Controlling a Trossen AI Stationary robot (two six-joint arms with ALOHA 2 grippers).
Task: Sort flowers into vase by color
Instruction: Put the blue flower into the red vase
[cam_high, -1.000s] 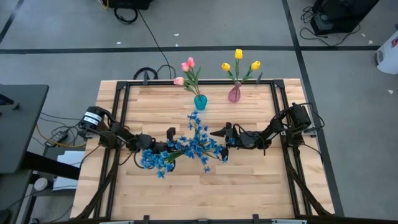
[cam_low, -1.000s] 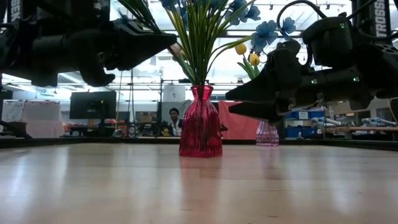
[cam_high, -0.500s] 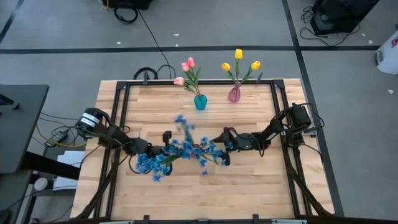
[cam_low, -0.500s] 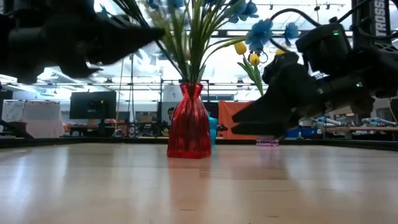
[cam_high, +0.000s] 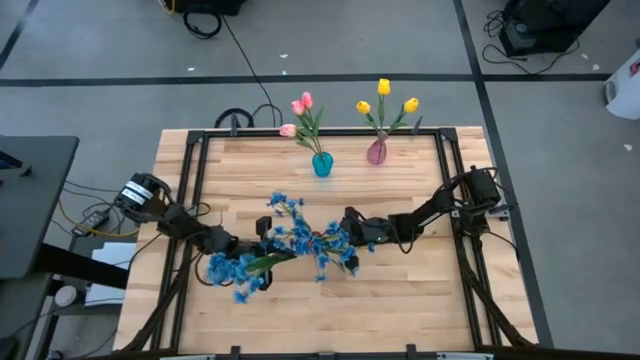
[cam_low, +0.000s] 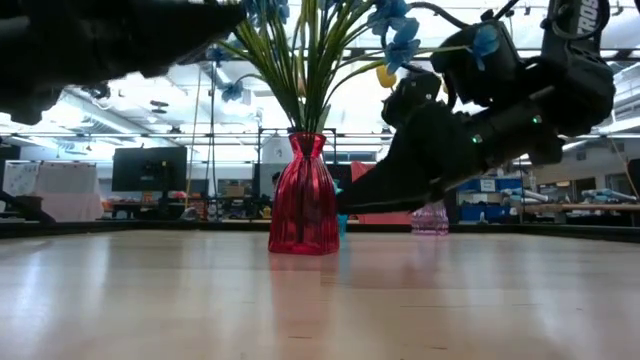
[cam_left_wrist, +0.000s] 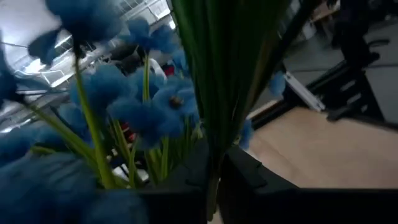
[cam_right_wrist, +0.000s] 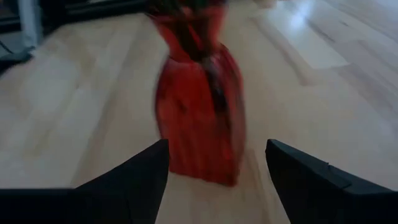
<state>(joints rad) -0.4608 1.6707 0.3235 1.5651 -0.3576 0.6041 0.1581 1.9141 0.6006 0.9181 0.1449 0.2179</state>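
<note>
Your left gripper (cam_high: 262, 228) is clamped on the green stems (cam_left_wrist: 230, 81) of the blue spray (cam_high: 290, 235), with the blossoms fanning out all around its fingers; your right gripper (cam_right_wrist: 214, 168) stands with its jaws wide apart and empty, the red vase (cam_right_wrist: 199, 121) directly ahead of it and between the two dark fingers (cam_right_wrist: 140, 171); the step looks like steadying that vase while the spray sits in it, so bring the right jaws in level and low on the belly, not the narrow neck, and close slowly, since the vase looks light and could tip or skate on the smooth wooden table (cam_high: 400, 300); keep the left grip still until the vase is braced, because the stems pull at its mouth; the vase is ribbed, translucent and waisted, probably slick; the stems are thin, springy plastic, the blossoms soft and bushy; the pink tulips (cam_high: 300, 108) and yellow tulips (cam_high: 384, 100) stand well beyond both grippers, each in its own small vase.
</note>
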